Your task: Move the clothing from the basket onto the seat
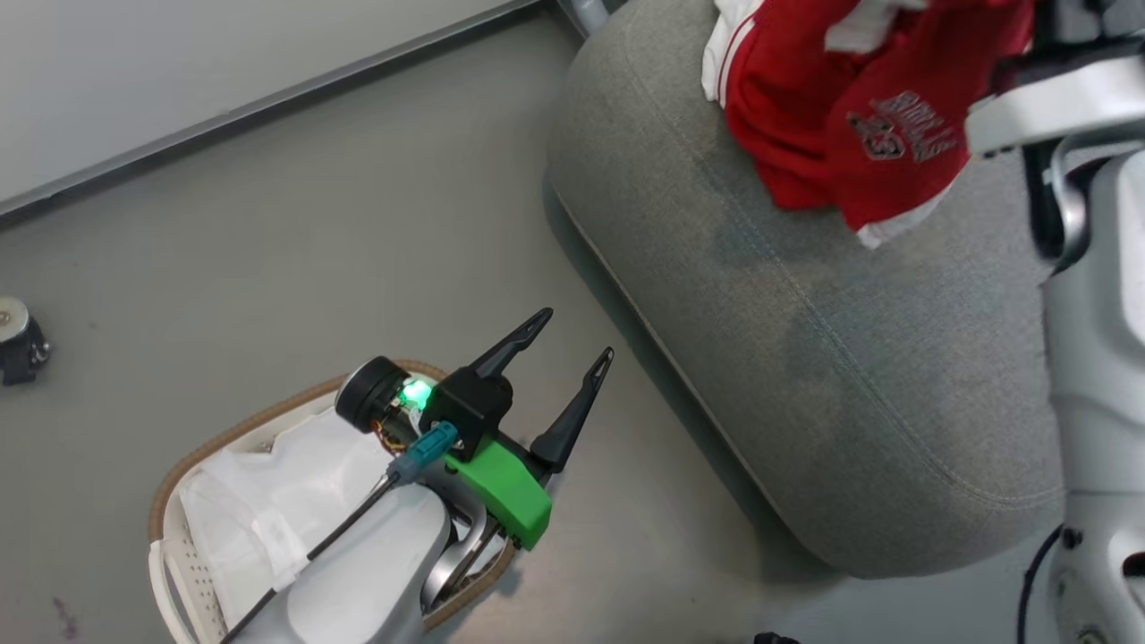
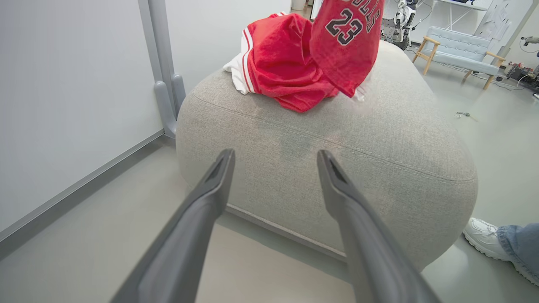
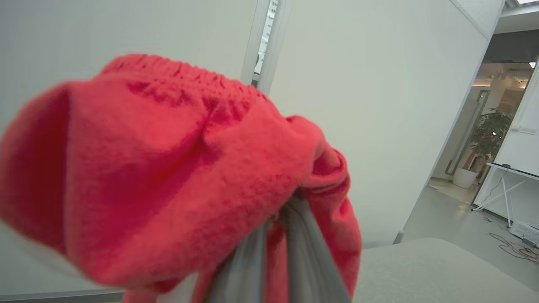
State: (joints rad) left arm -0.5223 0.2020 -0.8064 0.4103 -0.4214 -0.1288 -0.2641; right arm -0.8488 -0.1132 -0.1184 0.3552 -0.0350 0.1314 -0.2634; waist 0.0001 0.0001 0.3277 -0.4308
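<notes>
Up at the frame's upper right, the right end effector (image 3: pixel 281 219) pinches red shorts (image 1: pixel 886 134) dangling over the grey seat (image 1: pixel 805 358), beside red shorts (image 2: pixel 278 63) lying there. At lower left, the left end effector (image 1: pixel 578 333) stands spread by the basket (image 1: pixel 224 438).

On the hanging piece of the clothing (image 2: pixel 345 50) the dark number "23" reads clearly. The arched letters above it are cut off at the edge, perhaps "BULLS".

Smooth grey floor (image 1: pixel 313 224) meets white wall panels (image 2: pixel 63 84) on the left. Far right stand a pale, wooden-legged bench (image 2: pixel 459 46) and, perhaps, a potted plant (image 3: pixel 484 134).
</notes>
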